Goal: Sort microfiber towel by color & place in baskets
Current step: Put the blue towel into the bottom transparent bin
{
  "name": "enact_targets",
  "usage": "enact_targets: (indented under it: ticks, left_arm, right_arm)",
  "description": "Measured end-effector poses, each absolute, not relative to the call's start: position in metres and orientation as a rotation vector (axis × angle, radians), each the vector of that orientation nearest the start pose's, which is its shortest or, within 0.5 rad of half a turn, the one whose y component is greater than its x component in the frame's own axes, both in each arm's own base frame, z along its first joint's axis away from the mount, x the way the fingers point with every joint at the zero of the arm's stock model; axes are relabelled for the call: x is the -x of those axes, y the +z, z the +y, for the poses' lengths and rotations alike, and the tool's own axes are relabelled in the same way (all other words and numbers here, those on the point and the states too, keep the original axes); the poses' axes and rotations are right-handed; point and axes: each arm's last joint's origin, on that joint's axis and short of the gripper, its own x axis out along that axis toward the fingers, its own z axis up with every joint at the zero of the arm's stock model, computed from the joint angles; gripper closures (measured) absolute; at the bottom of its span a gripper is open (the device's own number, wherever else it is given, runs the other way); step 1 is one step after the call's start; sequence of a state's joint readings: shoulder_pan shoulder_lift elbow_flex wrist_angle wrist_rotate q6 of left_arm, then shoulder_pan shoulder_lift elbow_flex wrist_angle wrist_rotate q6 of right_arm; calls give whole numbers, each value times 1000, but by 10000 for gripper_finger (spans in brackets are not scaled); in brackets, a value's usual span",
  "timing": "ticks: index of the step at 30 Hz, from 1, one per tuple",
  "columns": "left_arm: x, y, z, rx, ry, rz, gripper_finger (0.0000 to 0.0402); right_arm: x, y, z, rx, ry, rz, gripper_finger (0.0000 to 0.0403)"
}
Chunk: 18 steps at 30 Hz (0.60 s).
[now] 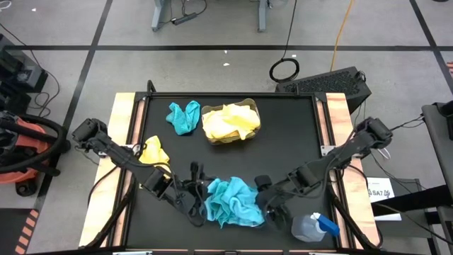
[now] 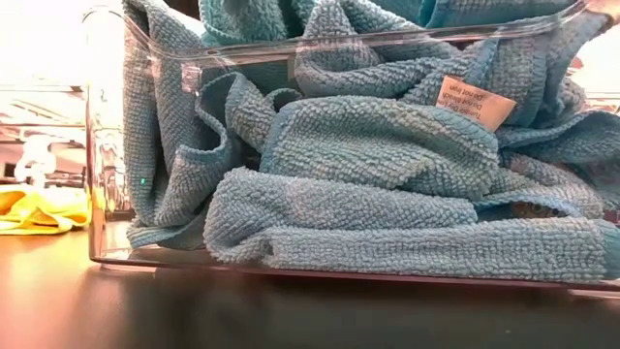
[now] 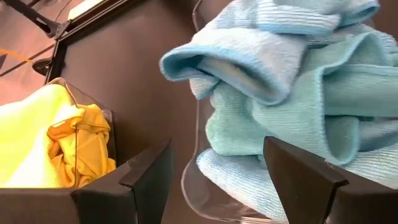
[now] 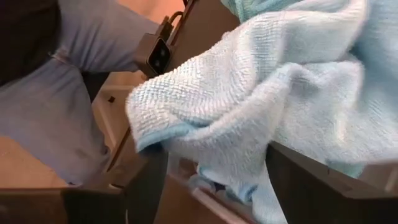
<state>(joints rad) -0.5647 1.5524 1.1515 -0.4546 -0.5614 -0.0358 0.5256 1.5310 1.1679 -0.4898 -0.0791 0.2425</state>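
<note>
Two dark grippers are flanking the near clear plastic tub (image 1: 228,221), which is brimming with turquoise microfiber cloths (image 1: 233,200): the left gripper (image 1: 190,203) is waiting unclenched, and the right gripper (image 1: 267,202) is spreading wide, apparently releasing a cloth there. Farther off, a yellow cloth (image 1: 153,151) and a turquoise one (image 1: 184,117) are lying unsorted beside the yellow-filled tub (image 1: 249,106).

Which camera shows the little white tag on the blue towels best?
The low view: the white tag sits right up close against the clear basket wall, on the blue towels. The high view shows the blue pile too small to find the tag. Neither wrist view shows it.
</note>
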Motion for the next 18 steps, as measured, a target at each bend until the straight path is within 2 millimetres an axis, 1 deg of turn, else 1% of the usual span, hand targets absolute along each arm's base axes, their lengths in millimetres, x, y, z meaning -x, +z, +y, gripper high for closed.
enact_targets:
  ticks: [3,7,9,14,16,18]
  left_arm:
    - [-284,257,-158,-435,13,725,147]
    - [-288,259,-155,-444,4,704,147]
    - [-292,262,-154,-437,-33,678,147]
    - [-305,270,-152,-379,-171,582,151]
    - [-311,270,-150,-357,-225,553,157]
    - [-317,266,-148,-336,-281,552,166]
  right_arm:
    - [-273,270,164,-37,452,897,144]
    - [-271,271,166,-8,430,884,151]
    - [-271,271,166,-3,430,876,159]
    - [-272,272,166,1,432,869,196]
    - [-272,272,166,7,432,862,215]
    - [-273,273,166,19,417,848,238]
